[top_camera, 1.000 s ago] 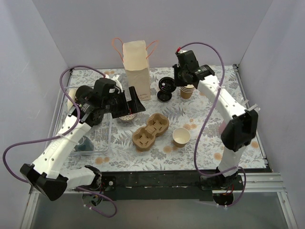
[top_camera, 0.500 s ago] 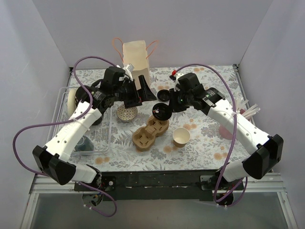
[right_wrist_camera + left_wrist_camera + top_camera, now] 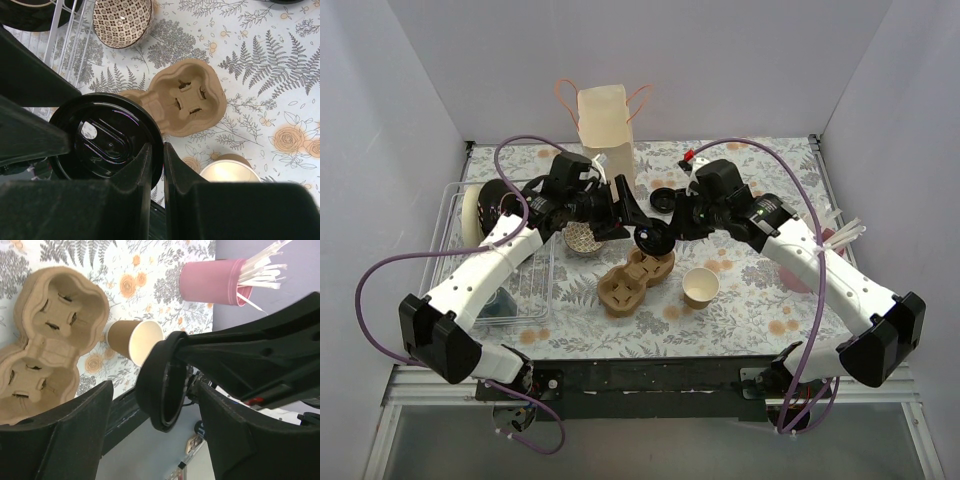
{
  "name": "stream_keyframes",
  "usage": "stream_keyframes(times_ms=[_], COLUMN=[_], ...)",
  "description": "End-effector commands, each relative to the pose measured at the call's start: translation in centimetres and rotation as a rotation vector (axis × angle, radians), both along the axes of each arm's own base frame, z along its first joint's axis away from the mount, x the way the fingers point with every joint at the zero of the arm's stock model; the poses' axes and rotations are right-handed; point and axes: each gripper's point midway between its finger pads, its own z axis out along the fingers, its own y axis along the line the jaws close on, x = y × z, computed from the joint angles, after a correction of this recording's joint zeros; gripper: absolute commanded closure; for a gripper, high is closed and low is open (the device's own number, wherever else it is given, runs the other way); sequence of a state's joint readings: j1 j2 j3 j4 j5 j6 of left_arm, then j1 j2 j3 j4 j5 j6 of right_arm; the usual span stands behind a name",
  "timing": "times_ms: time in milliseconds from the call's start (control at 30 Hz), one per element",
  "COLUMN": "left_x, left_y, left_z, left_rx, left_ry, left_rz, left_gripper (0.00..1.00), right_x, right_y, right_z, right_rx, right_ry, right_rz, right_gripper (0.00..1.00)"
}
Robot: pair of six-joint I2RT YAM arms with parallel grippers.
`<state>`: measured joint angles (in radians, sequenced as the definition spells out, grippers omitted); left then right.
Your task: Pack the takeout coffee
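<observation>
The takeout coffee is in two pieces. Its cream-tan paper cup (image 3: 700,287) (image 3: 135,340) (image 3: 230,172) stands lidless on the table, right of the brown pulp carrier (image 3: 636,278) (image 3: 185,97). My right gripper (image 3: 670,228) (image 3: 157,150) is shut on the rim of its round black lid (image 3: 653,238) (image 3: 100,140), held on edge above the carrier's far end. My left gripper (image 3: 640,226) (image 3: 155,415) is open. One finger stands on each side of that lid (image 3: 162,385), with a gap showing on both sides.
A paper bag (image 3: 605,130) stands upright at the back centre, with another black lid (image 3: 665,198) lying to its right. A patterned bowl (image 3: 585,238) sits beside a wire tray (image 3: 535,300) on the left. A pink cup of straws (image 3: 210,282) stands at the right.
My right arm has brought the black lid from the back of the table down over the carrier. My left arm has swung in to meet it, and its jaws have narrowed around the lid.
</observation>
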<state>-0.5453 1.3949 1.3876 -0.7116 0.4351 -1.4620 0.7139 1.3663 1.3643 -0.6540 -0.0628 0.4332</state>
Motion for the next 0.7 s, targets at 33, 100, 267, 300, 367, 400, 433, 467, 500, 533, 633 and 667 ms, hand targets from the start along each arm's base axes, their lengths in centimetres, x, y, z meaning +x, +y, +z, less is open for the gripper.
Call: stream_keyframes(times_ms=[33,100,267,300,367,400,433,467,500,533,633,667], left_x=[-1.4,-1.5,-1.6,-1.7,-1.9,-2.0,-2.1,-2.2,-2.4,-2.5,-3.0,-3.1], left_y=[-0.1,0.0,-0.4,-0.4,-0.3,-0.3,-0.3,-0.4,-0.5,-0.5,-0.8,-0.7], left_z=[-0.2,-0.7,0.0,0.1,0.2,0.2,0.3,0.5,0.7,0.9,1.2,1.3], left_rx=[-0.031,-0.019,-0.043,-0.045,-0.044,-0.044,-0.047,-0.057,-0.067,-0.075,-0.095,-0.097], left_ry=[0.042,0.054,0.058,0.062,0.071,0.076,0.078,0.086,0.096,0.101,0.129,0.134], left_rz=[-0.024,-0.029,-0.042,-0.043,-0.042,-0.041,-0.044,-0.048,-0.048,-0.051,-0.062,-0.063], left_gripper=[0.35,0.41,0.64,0.66,0.72,0.77,0.78,0.79,0.8,0.81,0.82,0.82], right_x=[0.1,0.1,0.0,0.0,-0.2,-0.2,-0.2,-0.5,-0.6,-0.7,-0.7,-0.7], right_y=[0.5,0.7,0.9,1.0,0.9,1.0,1.1,1.3,1.3,1.2,0.4,0.1], right_z=[2.2,2.2,2.0,2.2,2.1,2.4,2.4,2.5,2.7,2.9,3.9,4.3], right_rx=[0.085,0.092,0.085,0.091,0.093,0.1,0.103,0.106,0.106,0.102,0.069,0.063], right_ry=[-0.045,-0.045,-0.04,-0.047,-0.054,-0.062,-0.064,-0.072,-0.08,-0.09,-0.166,-0.194], right_rz=[-0.017,-0.01,0.007,0.008,0.022,0.03,0.038,0.066,0.08,0.092,0.12,0.13], right_gripper=[0.93,0.93,0.91,0.9,0.89,0.88,0.86,0.79,0.75,0.71,0.56,0.52])
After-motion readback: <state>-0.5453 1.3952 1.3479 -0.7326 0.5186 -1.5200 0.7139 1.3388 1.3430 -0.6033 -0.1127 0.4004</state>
